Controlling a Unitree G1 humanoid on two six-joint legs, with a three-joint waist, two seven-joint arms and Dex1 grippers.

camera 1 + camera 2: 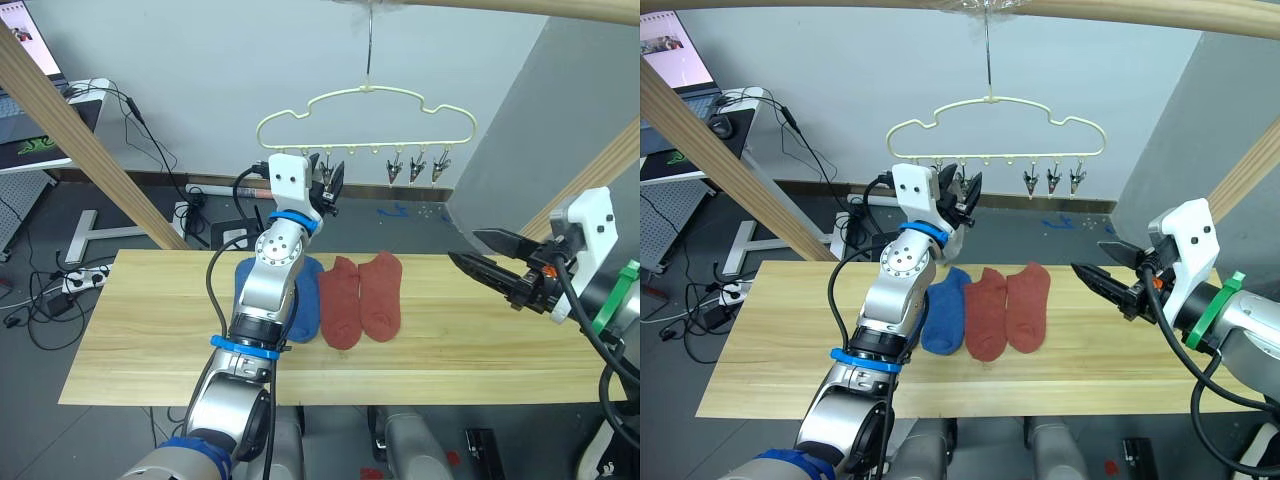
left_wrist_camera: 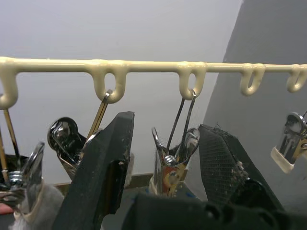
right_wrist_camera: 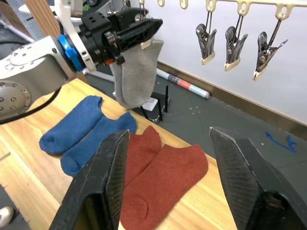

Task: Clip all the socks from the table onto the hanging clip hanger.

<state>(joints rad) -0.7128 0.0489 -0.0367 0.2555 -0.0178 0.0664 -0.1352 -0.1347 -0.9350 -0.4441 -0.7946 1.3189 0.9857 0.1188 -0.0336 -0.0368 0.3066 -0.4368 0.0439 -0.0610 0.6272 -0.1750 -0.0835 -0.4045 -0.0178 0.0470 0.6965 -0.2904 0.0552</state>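
The pale yellow clip hanger (image 1: 365, 110) hangs from a pole above the far edge of the table (image 1: 140, 330). My left gripper (image 1: 330, 180) is raised to its lower bar, open, with a silver clip (image 2: 172, 165) between its fingers (image 2: 108, 167). A light grey sock (image 3: 136, 72) hangs from the clips right beside it. On the table lie two blue socks (image 3: 81, 127) and two brick red socks (image 1: 360, 295), side by side. My right gripper (image 1: 465, 247) hovers open and holds nothing, over the table's right end, pointing left toward the red socks.
Three free clips (image 1: 415, 168) hang at the hanger's right end. Slanted wooden frame poles (image 1: 90, 150) stand at left and right. A desk with a laptop (image 1: 680, 60) and floor cables lie beyond the table's left. A grey partition (image 1: 560, 120) stands at the right.
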